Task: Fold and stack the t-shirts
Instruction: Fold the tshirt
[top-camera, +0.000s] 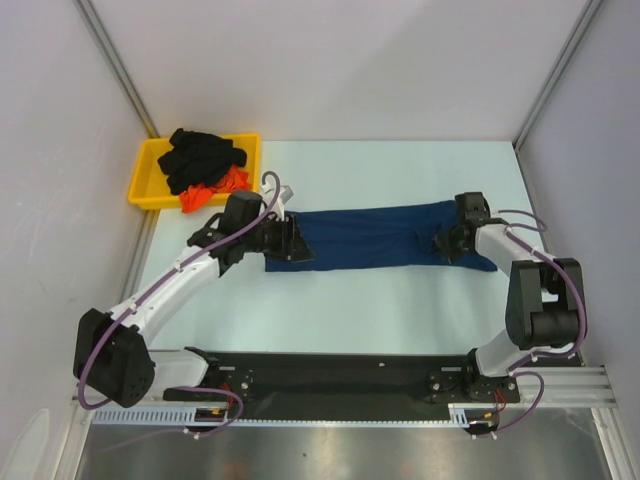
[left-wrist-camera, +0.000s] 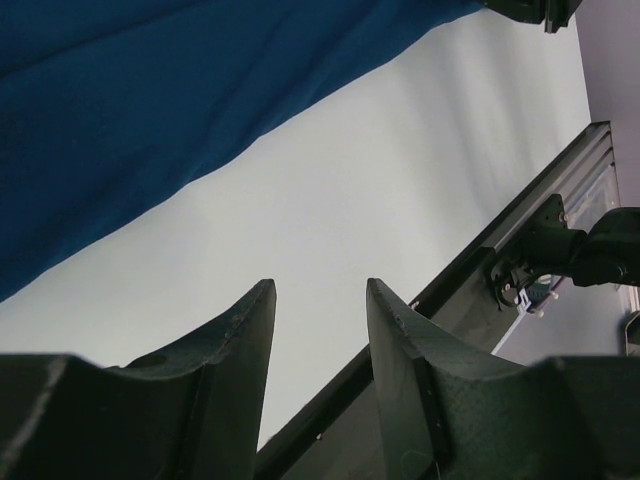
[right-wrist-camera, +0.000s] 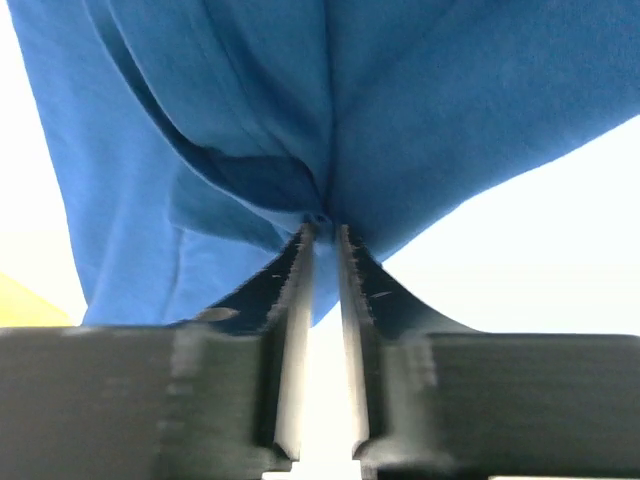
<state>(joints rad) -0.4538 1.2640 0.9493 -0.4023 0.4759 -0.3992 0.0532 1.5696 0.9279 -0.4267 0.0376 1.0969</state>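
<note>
Top view. Noted navy t-shirt (top-camera: 370, 238) lying on tabletop (top-camera: 350, 300) as a long narrow band, folded lengthwise, running left to right. Found left hand (top-camera: 288, 240) at its left end and right hand (top-camera: 447, 243) at its right end. Logged black t-shirt (top-camera: 200, 155) and orange-red t-shirt (top-camera: 200, 193) heaped unfolded in yellow tray (top-camera: 145, 178) at far left corner.

Left wrist view. Saw left hand (left-wrist-camera: 318, 300) with fingers moderately apart and nothing between them, only bare tabletop beyond. Navy cloth up and to the left, not touched.

Right wrist view. Saw right hand (right-wrist-camera: 322, 235) at a narrow slit, navy cloth puckered into the fingertips. Judged it pinched.

Progress: judged early. Lengthwise fold done on first shirt. Left to do: crosswise folds, two more shirts, then stacking.
</note>
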